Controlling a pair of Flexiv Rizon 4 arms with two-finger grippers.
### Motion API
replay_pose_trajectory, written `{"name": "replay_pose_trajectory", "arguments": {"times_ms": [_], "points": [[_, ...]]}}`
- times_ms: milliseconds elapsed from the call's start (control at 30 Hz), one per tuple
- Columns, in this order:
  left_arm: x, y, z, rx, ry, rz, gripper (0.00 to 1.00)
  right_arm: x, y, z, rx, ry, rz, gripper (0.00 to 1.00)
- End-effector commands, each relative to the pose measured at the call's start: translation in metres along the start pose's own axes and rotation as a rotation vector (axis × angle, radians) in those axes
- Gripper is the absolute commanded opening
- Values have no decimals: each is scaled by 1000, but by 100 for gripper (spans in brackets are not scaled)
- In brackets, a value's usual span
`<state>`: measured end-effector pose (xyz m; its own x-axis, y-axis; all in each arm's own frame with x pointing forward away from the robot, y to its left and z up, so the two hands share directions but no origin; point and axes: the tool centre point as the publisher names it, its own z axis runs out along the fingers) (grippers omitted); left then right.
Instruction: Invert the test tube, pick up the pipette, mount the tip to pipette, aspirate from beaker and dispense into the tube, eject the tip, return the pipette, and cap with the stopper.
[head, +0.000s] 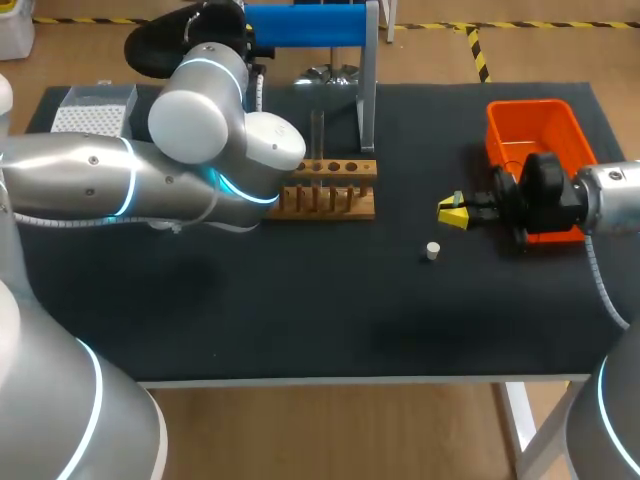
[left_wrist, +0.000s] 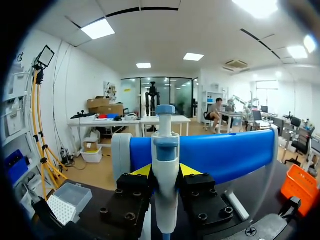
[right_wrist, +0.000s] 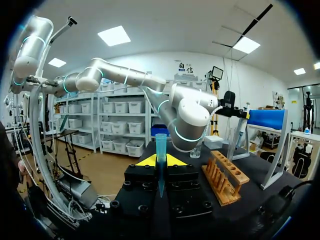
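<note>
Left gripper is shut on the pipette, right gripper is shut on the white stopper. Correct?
No. The right wrist view shows the right gripper shut on the pipette tip; the stopper lies on the table. The left gripper is shut on the pipette.

One pipette (left_wrist: 165, 165), one tip (right_wrist: 160, 150), one stopper (head: 432, 251)
</note>
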<state>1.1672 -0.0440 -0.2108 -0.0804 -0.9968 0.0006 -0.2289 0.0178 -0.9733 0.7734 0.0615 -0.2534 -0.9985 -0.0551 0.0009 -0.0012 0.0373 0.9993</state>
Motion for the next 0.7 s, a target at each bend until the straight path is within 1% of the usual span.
{"name": "replay_pose_trajectory", "arguments": {"times_ms": [33,300,433,500,700], "points": [[3,-1,2,3,-7,2,0,1,0,0,1,-1,0,0],[1,-22,-3,34,-13,17,0,1,0,0,1,-1,0,0],[3,-33,-7,50,2,35,0,1,0,0,1,-1,0,0],[4,-38,-10,56,33,46,0,1,0,0,1,-1,0,0],[12,-49,-30,60,171,92,0,1,0,0,1,-1,0,0]]}}
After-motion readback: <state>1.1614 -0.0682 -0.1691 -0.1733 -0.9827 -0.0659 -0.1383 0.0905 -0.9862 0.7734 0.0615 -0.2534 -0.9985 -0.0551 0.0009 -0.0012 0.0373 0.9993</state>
